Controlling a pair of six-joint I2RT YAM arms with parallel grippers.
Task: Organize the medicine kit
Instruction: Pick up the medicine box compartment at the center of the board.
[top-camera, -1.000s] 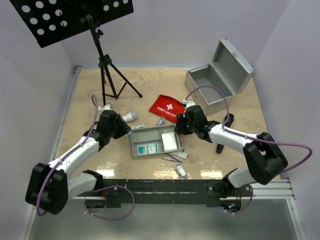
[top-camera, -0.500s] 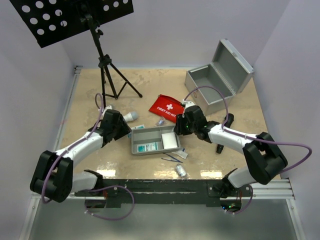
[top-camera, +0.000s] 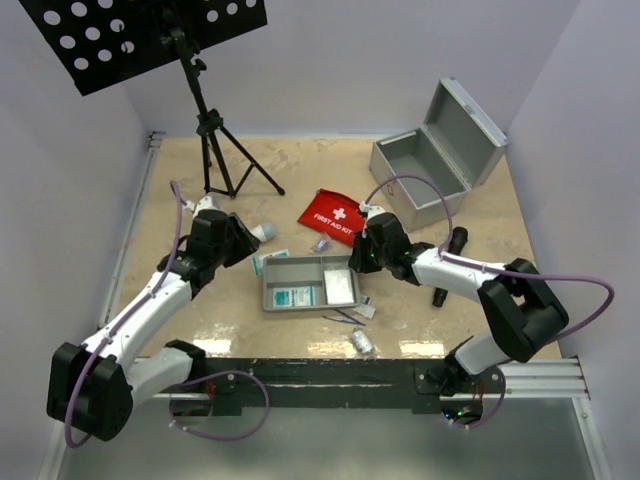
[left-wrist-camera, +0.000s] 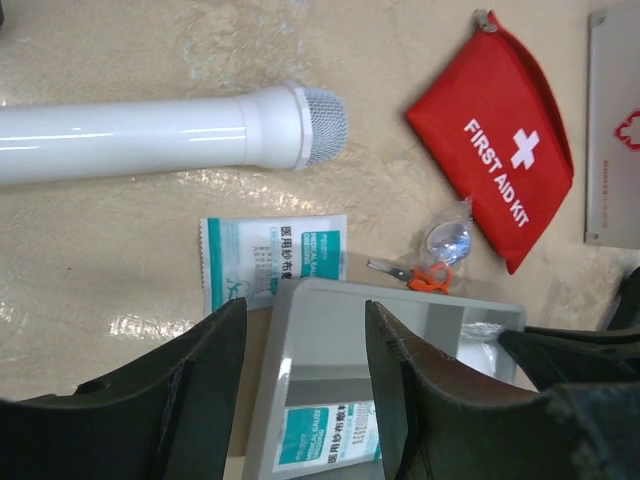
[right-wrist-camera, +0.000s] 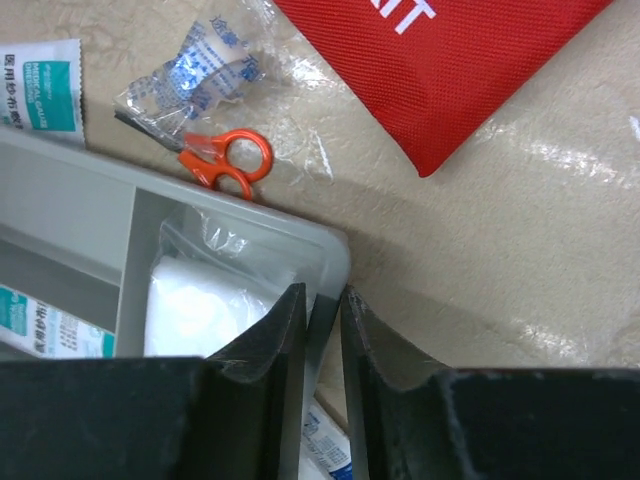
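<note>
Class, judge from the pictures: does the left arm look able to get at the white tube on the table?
Probably yes: the white tube lies just ahead of the left pincer, whose jaws stand open, with only a flat packet between.

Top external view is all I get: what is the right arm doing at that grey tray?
Observer: Its wrist camera shows the right jaws straddling the grey tray's end wall, one finger inside, one outside.
Operator: And those specks behind the tray?
Observer: Orange-handled scissors and a clear packet, lying outside beside its far wall.
Operator: Left arm holding anything?
Observer: No; the left jaws hang open, empty, over the tray's other end.
</note>
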